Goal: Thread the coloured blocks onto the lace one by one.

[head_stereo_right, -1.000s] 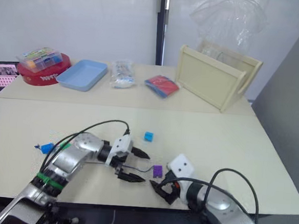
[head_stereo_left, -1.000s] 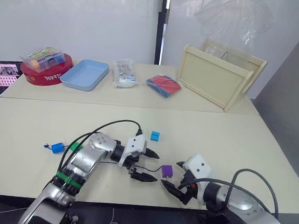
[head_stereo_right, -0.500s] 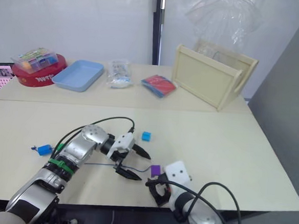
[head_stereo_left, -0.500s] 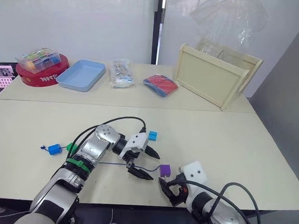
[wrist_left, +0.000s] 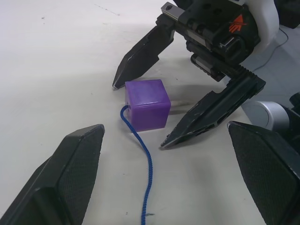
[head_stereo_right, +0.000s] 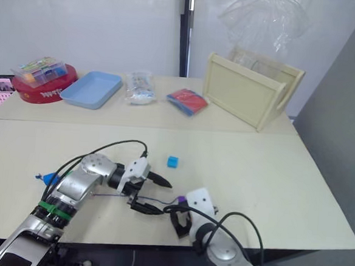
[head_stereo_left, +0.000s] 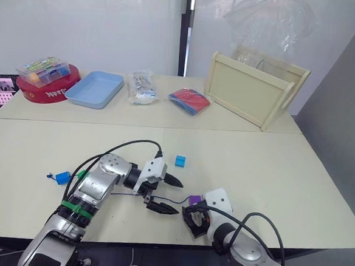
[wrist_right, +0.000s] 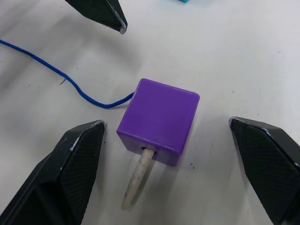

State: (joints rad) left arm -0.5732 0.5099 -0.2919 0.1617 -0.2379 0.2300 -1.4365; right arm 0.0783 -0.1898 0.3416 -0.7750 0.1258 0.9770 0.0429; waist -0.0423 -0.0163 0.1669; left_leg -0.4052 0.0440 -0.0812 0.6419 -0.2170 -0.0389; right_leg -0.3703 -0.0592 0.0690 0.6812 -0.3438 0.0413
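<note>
The purple block (wrist_left: 146,104) lies on the table with the dark-blue lace (wrist_left: 146,168) running through it. The lace's pale tip (wrist_right: 136,180) pokes out on the far side. My right gripper (wrist_right: 166,121) is open, one finger on either side of the purple block without touching it. My left gripper (head_stereo_left: 179,198) is also open, just left of the block, with the lace lying between its fingers. A cyan block (head_stereo_left: 180,161) sits loose behind them. At the lace's far left end are a blue block (head_stereo_left: 61,177) and a green one (head_stereo_left: 81,174).
Along the back of the table stand a red tin (head_stereo_left: 46,87) with a clear box on it, a light-blue tray (head_stereo_left: 96,89), a clear packet (head_stereo_left: 141,86), a red packet (head_stereo_left: 189,100) and a wooden crate (head_stereo_left: 256,90). A black cable (head_stereo_left: 125,146) loops over my left arm.
My right gripper has moved left, up to the purple block, and now has a finger on either side of it. My left gripper stays open beside the block.
</note>
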